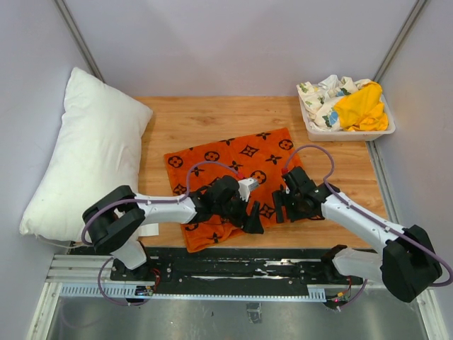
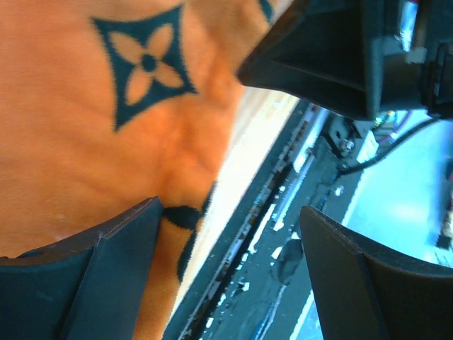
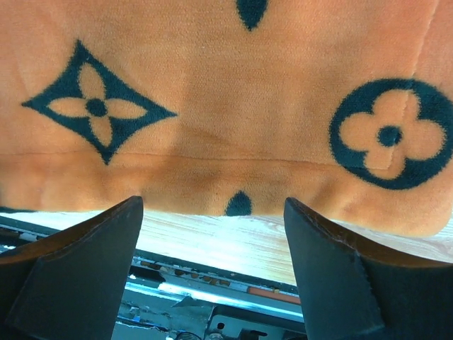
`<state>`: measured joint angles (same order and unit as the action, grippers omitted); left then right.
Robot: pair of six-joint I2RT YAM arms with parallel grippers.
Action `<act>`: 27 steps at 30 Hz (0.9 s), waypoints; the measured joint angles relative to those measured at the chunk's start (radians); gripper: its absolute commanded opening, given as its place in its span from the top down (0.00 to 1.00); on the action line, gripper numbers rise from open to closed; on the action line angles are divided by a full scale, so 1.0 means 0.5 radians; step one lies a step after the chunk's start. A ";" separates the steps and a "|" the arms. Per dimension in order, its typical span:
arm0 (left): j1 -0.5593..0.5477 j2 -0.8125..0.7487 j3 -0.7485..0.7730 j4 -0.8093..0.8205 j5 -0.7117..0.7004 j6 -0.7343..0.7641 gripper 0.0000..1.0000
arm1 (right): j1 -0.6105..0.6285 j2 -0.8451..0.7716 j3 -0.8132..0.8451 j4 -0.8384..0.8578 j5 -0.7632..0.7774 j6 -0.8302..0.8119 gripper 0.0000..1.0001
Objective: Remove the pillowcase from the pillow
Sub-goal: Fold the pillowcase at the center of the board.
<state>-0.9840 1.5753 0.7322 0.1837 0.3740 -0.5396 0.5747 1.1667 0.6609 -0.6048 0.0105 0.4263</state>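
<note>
The orange pillowcase [image 1: 233,164] with black motifs lies flat and empty on the wooden table. The plump white pillow [image 1: 85,156] rests bare at the far left, leaning on the wall, apart from the case. My left gripper [image 1: 253,218] hovers over the case's near edge, open, with nothing between its fingers. In the left wrist view, the pillowcase [image 2: 106,142] fills the upper left and the left gripper [image 2: 230,241] spans its edge and the base rail. My right gripper [image 1: 281,209] is open too. In the right wrist view, the right gripper [image 3: 212,234] sits just short of the pillowcase [image 3: 233,85] hem.
A white bin [image 1: 386,131] at the back right holds a yellow cloth [image 1: 362,106] and a floral-print cloth [image 1: 322,95]. Both grippers stand close together near the table's front edge; the black base rail [image 1: 233,265] runs just below them. Grey walls enclose the table.
</note>
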 measured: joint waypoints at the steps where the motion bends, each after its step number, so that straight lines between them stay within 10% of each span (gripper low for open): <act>1: -0.011 0.000 -0.005 0.021 0.032 -0.003 0.15 | 0.000 -0.011 0.000 0.000 -0.002 0.002 0.15; 11: -0.031 0.079 0.002 0.169 0.310 -0.009 0.10 | -0.438 0.182 0.494 0.141 -0.036 -0.038 0.19; 20: 0.576 -0.256 0.156 0.033 -0.032 -0.008 0.05 | -0.790 0.986 1.385 0.410 -0.075 -0.114 0.47; 27: 0.998 -0.298 -0.072 0.117 -0.267 -0.099 0.24 | -0.801 1.410 1.572 0.520 -0.281 -0.166 0.71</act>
<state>-0.4850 1.4261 0.6964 0.2420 0.2405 -0.5892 0.1741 1.8717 1.4471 -0.3450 -0.1299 0.3431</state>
